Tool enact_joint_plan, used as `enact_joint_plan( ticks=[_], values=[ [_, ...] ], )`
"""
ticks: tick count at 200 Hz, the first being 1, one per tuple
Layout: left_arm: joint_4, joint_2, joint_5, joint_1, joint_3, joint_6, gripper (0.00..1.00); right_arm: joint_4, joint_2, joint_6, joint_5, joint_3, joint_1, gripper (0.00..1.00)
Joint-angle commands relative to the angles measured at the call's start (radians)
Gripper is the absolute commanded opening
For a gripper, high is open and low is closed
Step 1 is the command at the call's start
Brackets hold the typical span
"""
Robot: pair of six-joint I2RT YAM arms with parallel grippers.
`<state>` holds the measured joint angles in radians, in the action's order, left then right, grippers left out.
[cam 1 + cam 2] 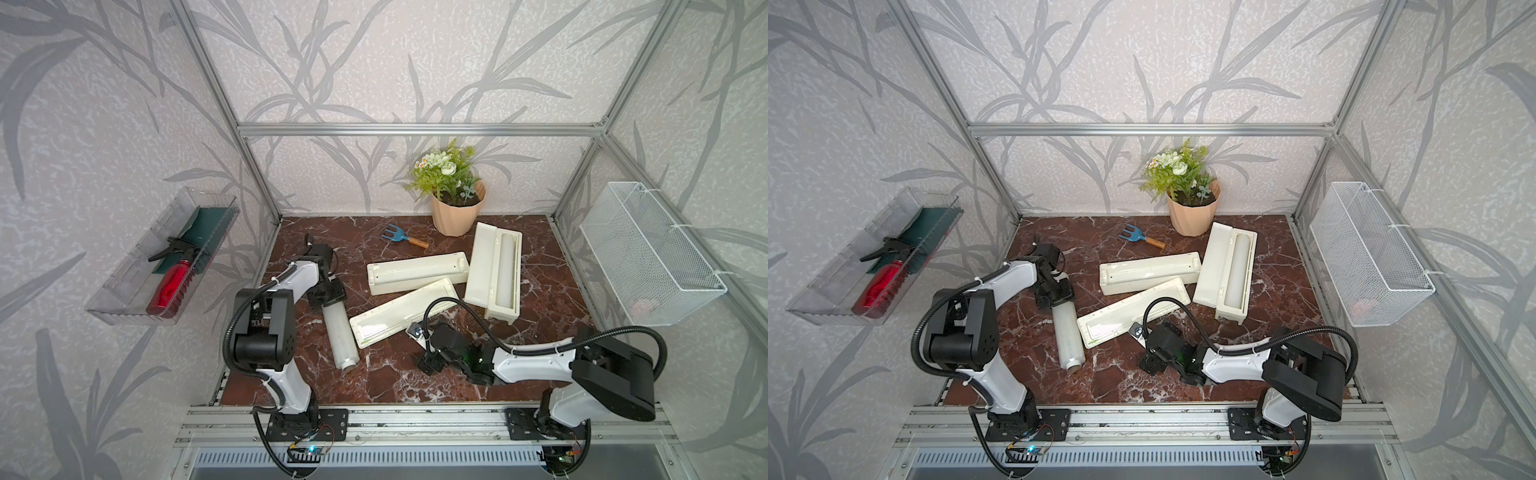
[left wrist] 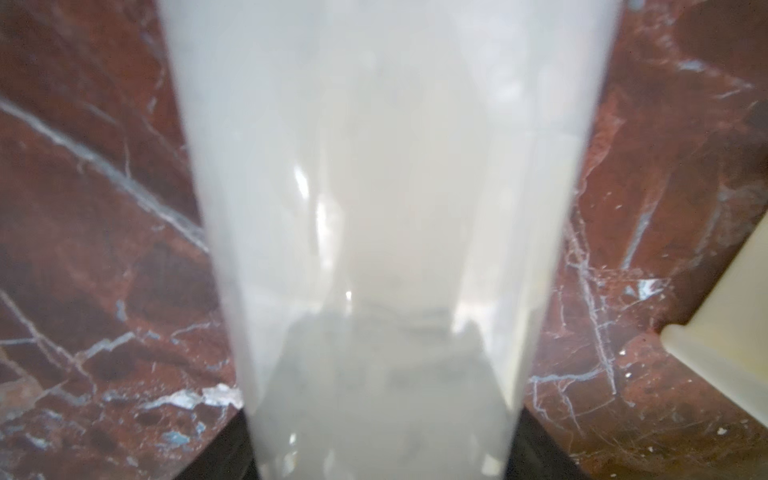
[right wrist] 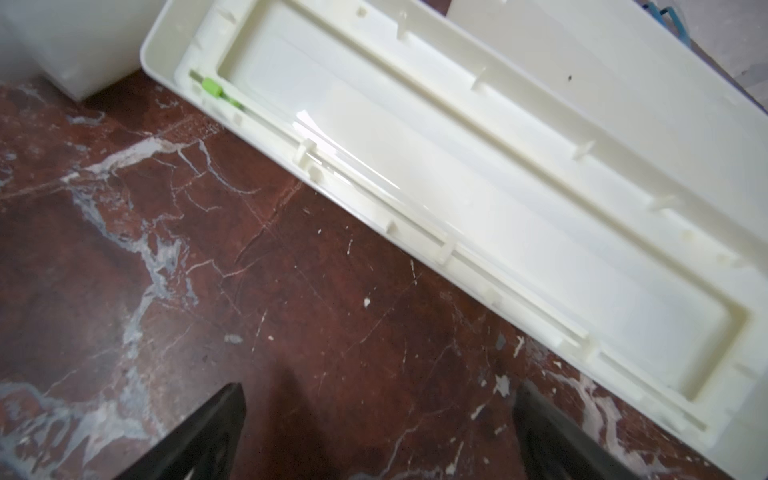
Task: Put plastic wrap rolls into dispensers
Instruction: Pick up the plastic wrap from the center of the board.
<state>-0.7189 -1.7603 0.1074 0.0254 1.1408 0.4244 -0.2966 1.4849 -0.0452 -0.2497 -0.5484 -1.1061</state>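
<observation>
One plastic wrap roll (image 1: 341, 332) (image 1: 1068, 332) lies on the marble table at the left. My left gripper (image 1: 330, 291) (image 1: 1054, 293) is shut on its far end. In the left wrist view the roll (image 2: 382, 187) fills the space between the black fingers (image 2: 243, 449). An empty dispenser (image 1: 417, 274) (image 1: 1150, 274) lies mid-table, its lid (image 1: 403, 318) (image 3: 498, 187) flopped open toward me. Another dispenser (image 1: 490, 270) (image 1: 1219, 270) at the right stands open with a roll (image 1: 505, 270) inside. My right gripper (image 1: 430, 361) (image 3: 378, 390) hovers open over bare table beside the lid.
At the back stand a peach flower pot (image 1: 455, 216) and a blue hand rake (image 1: 401, 236). A white mesh basket (image 1: 648, 253) hangs on the right wall. On the left wall a clear tray (image 1: 124, 299) holds a red spray bottle (image 1: 168, 286).
</observation>
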Motion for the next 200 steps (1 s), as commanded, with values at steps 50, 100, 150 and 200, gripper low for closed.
enact_joint_plan(
  ticks=[50, 100, 150, 200],
  values=[
    [0.064, -0.009, 0.034, 0.004, 0.003, -0.055, 0.16, -0.011, 0.028, -0.011, 0.006, -0.196, 0.121, 1.00],
    [-0.096, 0.042, 0.028, 0.010, 0.180, -0.154, 0.00, -0.038, 0.045, -0.016, 0.030, -0.252, 0.210, 1.00],
    [-0.278, 0.039, -0.021, 0.079, 0.380, -0.322, 0.00, 0.004, -0.047, -0.010, 0.060, -0.251, 0.303, 1.00],
    [-0.510, -0.091, -0.130, 0.198, 0.773, -0.444, 0.00, 0.049, -0.167, 0.061, 0.173, -0.217, 0.445, 1.00]
  ],
)
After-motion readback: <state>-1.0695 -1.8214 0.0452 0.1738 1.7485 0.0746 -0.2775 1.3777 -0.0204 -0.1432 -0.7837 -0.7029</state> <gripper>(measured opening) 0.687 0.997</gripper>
